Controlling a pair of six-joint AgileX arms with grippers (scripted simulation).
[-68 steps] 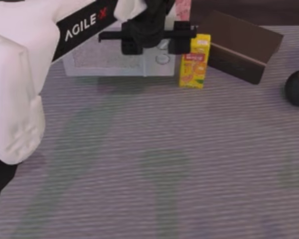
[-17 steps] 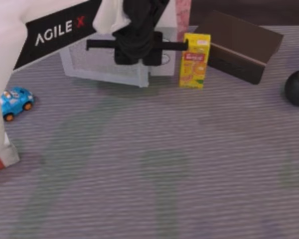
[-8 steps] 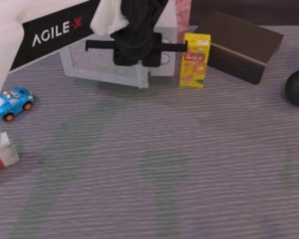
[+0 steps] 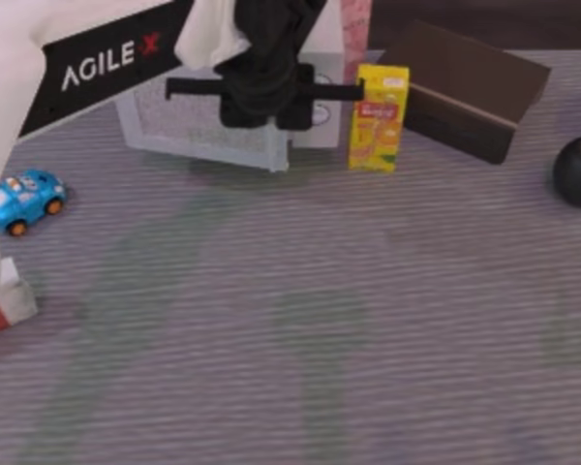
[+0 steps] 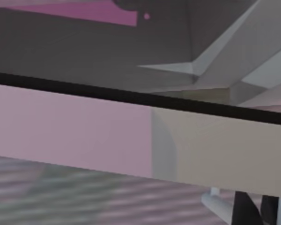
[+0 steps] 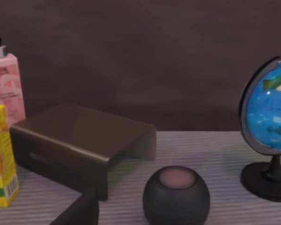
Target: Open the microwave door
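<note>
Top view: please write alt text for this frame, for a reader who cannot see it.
The left arm's claw is at the front of the microwave at the table's far edge, the microwave door swung slightly ajar. A yellow juice carton, brown box and dark round speaker lie to its right, a blue toy car at left.

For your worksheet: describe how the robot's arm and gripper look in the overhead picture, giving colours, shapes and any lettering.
The left arm has a bulky, rounded white shell with a black band bearing white "AGILE" lettering and a red X. Its wrist is matte black, and the left gripper carries a long thin black crossbar. No cables show. The right arm is not visible in the top view.
</note>
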